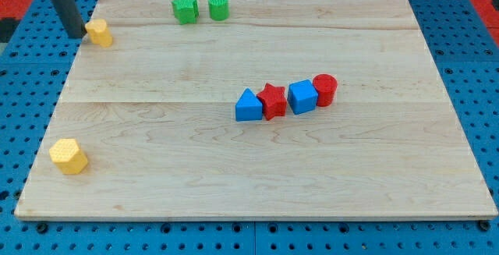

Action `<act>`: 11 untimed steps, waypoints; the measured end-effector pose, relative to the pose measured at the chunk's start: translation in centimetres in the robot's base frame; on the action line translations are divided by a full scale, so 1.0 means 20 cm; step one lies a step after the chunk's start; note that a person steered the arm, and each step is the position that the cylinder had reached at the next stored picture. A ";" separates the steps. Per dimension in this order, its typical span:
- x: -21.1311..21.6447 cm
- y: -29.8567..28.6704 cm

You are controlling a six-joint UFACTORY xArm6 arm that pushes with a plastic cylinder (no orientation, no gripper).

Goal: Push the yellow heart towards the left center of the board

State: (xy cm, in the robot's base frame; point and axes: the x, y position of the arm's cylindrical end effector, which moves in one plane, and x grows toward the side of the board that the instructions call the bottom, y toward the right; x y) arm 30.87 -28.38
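Observation:
A yellow heart (100, 32) lies near the board's top left corner. My tip (75, 34) is just left of it, at the board's left edge, touching or almost touching the heart. The dark rod rises from the tip to the view's top left. A second yellow block, a hexagon (69, 156), lies near the board's bottom left corner.
The wooden board (257, 185) lies on a blue pegboard. A green star (185, 9) and a green cylinder (219, 6) sit at the top edge. A blue triangle (249, 106), red star (272, 100), blue cube (302, 97) and red cylinder (325, 89) form a row right of centre.

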 end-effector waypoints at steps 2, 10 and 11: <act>-0.03 0.08; 0.07 0.48; 0.03 0.55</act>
